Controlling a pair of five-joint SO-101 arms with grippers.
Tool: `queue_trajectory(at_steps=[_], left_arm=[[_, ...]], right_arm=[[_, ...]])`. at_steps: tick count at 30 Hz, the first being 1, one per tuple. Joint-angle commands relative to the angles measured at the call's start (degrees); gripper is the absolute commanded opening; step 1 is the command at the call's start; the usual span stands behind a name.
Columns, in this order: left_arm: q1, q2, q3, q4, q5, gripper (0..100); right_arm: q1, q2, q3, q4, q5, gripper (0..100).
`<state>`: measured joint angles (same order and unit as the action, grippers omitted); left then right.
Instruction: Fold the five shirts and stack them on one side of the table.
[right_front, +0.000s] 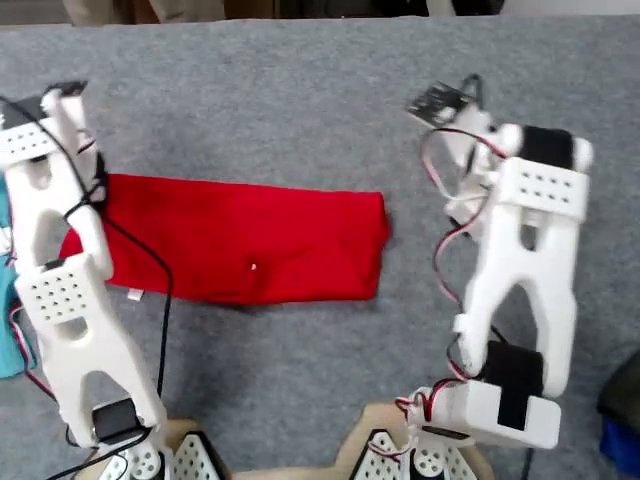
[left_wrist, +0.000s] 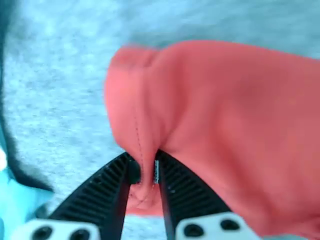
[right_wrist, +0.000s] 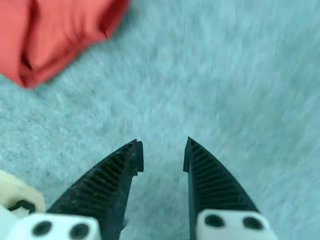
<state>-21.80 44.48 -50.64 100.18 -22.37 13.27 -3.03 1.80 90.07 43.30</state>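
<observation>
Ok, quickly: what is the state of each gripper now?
Left gripper: closed on a fold of the red shirt.
Right gripper: open, holding nothing.

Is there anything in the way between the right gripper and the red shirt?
Nothing visible does. Only bare grey table lies between the open right gripper and the nearest end of the red shirt. The left gripper is shut on the shirt's other end.
</observation>
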Motion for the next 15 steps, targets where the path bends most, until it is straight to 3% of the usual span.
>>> queue_trajectory(at_steps=[1,7,15], left_arm=[[8.5,-12.4,5.4,0.8,2.6,2],[23.6,-19.7,12.2,0.7,9.3,2],[36.7,-19.7,12.1,0.7,16.6,2]], right_arm=[[7.2,-3.4,2.1,-1.0,2.3,14.4],[19.6,-3.4,2.9,-1.0,7.7,14.4],[35.2,-2.9,3.7,-1.9,17.1,14.4]])
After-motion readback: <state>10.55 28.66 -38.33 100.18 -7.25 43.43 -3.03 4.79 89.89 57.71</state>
